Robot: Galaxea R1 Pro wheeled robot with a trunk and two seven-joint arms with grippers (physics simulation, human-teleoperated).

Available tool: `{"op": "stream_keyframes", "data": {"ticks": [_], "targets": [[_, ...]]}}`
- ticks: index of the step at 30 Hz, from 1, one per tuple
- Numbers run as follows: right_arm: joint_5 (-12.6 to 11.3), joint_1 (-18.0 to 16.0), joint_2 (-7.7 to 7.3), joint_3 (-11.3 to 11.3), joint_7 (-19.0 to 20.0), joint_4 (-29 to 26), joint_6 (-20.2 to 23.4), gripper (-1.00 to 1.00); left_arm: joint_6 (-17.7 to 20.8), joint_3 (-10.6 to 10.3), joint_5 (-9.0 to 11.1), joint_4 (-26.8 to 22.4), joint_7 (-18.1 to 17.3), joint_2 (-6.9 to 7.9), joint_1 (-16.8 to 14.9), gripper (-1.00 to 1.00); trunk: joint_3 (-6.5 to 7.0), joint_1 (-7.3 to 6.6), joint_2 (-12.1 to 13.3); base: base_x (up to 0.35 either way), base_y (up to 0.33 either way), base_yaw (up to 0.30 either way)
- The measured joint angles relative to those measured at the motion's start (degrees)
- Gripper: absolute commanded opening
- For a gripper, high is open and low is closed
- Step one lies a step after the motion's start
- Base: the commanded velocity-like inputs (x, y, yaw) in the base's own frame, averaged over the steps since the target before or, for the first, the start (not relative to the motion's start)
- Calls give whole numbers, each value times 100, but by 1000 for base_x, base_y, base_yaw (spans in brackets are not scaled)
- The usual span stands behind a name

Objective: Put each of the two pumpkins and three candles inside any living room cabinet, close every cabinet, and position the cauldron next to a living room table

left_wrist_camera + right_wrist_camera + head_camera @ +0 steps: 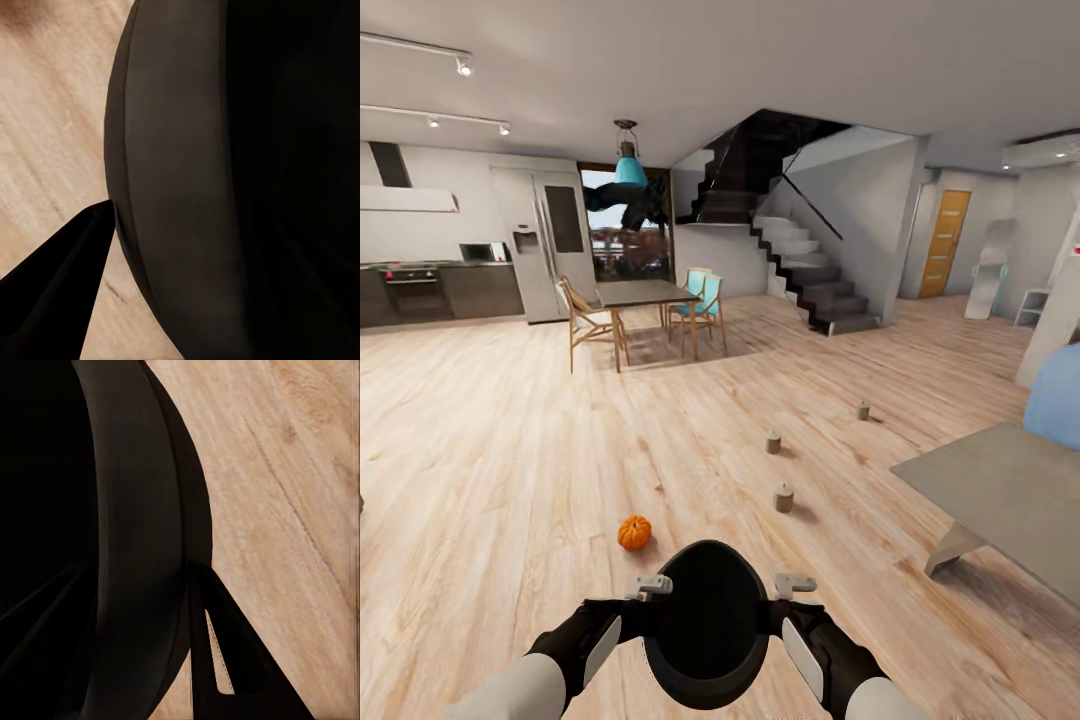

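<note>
I hold a black round cauldron (pixel 707 620) low in front of me, between both arms, above the wooden floor. My left gripper (pixel 651 588) and right gripper (pixel 793 586) sit at opposite sides of its rim, each shut on its wall. The left wrist view shows the cauldron's wall (pixel 195 187) beside one dark finger (pixel 52 292); the right wrist view shows the rim (pixel 142 547) against a finger (pixel 229 649). One orange pumpkin (pixel 634 532) lies on the floor just ahead on the left. Three grey-green candles (pixel 784 497) (pixel 773 442) (pixel 863 410) stand further ahead on the right. The cabinet is out of view.
A low grey table (pixel 1000 490) stands at the right, with a blue seat (pixel 1057 395) behind it. Farther off are a dining table (pixel 645 293) with chairs, a staircase (pixel 810 275) and the kitchen units (pixel 420 290). Open wooden floor lies between.
</note>
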Motion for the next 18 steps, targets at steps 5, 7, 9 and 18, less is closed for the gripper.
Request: {"op": "stream_keyframes", "data": {"ticks": [5, 7, 9, 18], "targets": [[0, -1, 0, -2, 7, 13, -13, -100, 1, -4, -1, 0, 3, 0, 1, -100, 17, -21, 39, 0, 0, -218], [-7, -1, 0, 10, -15, -20, 19, -100, 1, -3, 14, -4, 0, 1, 0, -100, 54, -65, 119, 0, 0, -88], [-4, -1, 0, 7, -6, -8, 6, -100, 1, -3, 8, -4, 0, 1, 0, -100, 89, -109, 199, 0, 0, -36], [-6, -1, 0, 7, -8, -8, 7, -100, 1, -2, 7, -4, 0, 1, 1, -100, 251, -307, 560, 0, 0, -19]]}}
